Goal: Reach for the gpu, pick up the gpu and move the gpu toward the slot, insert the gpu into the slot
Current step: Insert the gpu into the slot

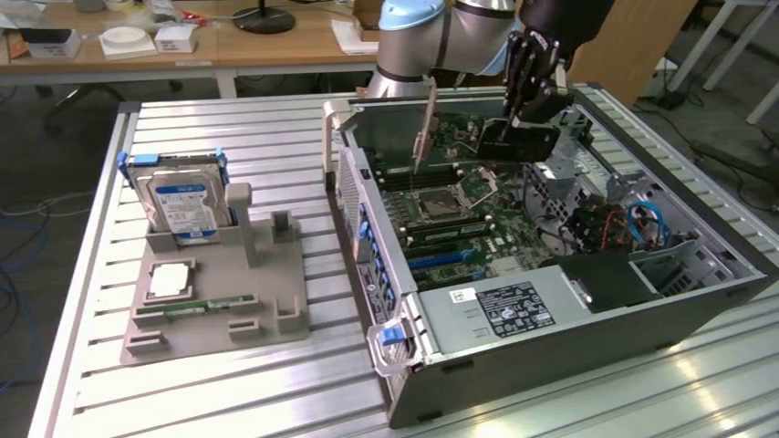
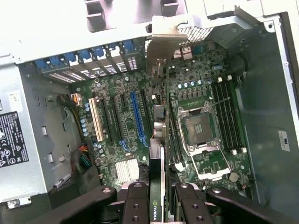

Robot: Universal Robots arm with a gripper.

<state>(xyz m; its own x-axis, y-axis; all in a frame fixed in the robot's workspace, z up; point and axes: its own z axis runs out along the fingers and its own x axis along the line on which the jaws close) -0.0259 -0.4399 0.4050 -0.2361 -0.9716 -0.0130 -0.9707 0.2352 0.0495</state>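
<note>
One gpu (image 1: 517,141) (image 2: 156,179) hangs edge-down over the motherboard (image 1: 469,224) of the open computer case (image 1: 608,319), with the jaws clenched on its upper edge and its silver bracket (image 2: 161,51) toward the case's rear wall. Seen from the wrist, the card lines up between the long blue slot (image 2: 138,116) and the CPU socket (image 2: 198,128), not yet seated. The case lies on its side on the ribbed metal table (image 1: 244,137).

Robotics lab or workshop, slotted aluminium worktable (image 1: 244,128), Universal Robots arm (image 1: 420,27) over an opened desktop computer case (image 1: 585,338), grey parts fixture (image 1: 207,306) holding components, cluttered wooden desk (image 1: 280,50) behind
</note>
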